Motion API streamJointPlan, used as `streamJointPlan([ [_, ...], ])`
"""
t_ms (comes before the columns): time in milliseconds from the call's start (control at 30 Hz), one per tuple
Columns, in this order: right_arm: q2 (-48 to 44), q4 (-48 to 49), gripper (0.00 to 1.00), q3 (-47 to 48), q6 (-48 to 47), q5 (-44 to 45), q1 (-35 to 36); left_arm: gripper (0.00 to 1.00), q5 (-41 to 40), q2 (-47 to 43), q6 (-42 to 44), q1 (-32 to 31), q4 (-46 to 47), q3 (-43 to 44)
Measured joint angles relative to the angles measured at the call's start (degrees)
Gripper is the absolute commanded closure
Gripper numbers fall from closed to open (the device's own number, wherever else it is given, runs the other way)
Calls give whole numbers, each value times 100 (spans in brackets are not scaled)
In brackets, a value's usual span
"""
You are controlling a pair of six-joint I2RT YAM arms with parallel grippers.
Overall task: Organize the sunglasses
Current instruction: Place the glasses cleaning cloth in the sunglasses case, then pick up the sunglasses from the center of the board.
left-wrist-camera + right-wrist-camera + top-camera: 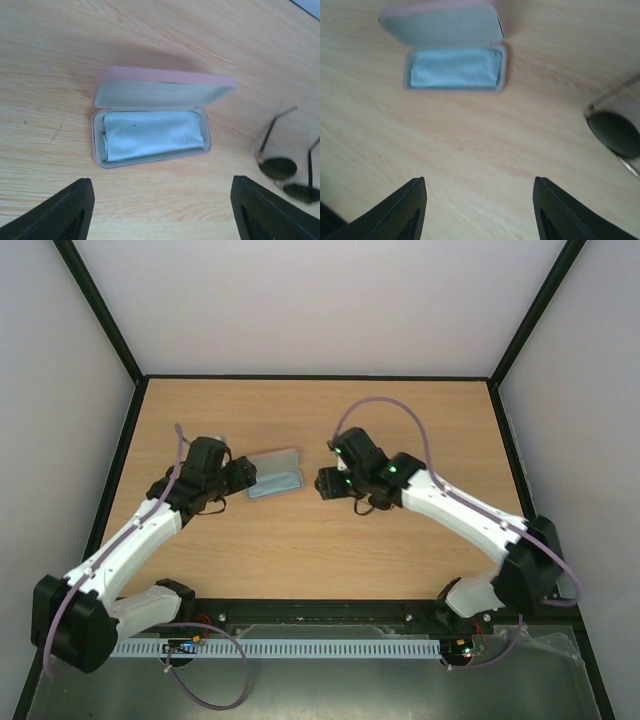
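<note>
The sunglasses (282, 167) lie on the wooden table to the right of the case, dark oval lenses down and thin arms unfolded. One lens (614, 132) shows at the right edge of the right wrist view. The pink case (155, 76) stands open with the light blue cloth (150, 132) folded inside. The case (275, 478) sits between both grippers in the top view. My left gripper (160, 182) is open over bare wood just short of the case. My right gripper (479, 180) is open too, empty, a short way from the case (445, 22).
The table (300, 550) is fenced by a dark frame and white walls. A cable rail (320, 648) runs along the near edge between the arm bases. The right arm (450, 505) covers most of the sunglasses in the top view.
</note>
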Motion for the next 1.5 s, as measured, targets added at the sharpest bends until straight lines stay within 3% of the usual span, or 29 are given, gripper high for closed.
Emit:
streamJointPlan([
  [33,-271,24,33,-229,66,-28,0,3,74,-155,2,0,-50,-15],
  [100,-850,0,23,-728,223,-96,0,1,208,-420,26,-13,-149,-52],
  [200,-1576,-103,0,-1270,442,-140,0,1,389,-769,-7,-24,-348,-76],
  [467,-2122,-431,1,-1244,758,-212,0,1,636,-1054,-170,-140,-761,-74],
  [833,-1196,-741,1,-164,966,-487,-2,1,743,-516,-566,-275,-1661,424],
  [1067,-1250,-603,1,-457,1499,-623,-7,1,848,-385,-656,-387,-2092,866],
  [1233,-1650,-273,1,-1298,1729,-560,-7,1,911,-1130,-516,-492,-2216,568],
  [1500,-1486,-413,2,-1132,1867,-680,-7,1,968,-1615,-149,-680,-2334,807],
])
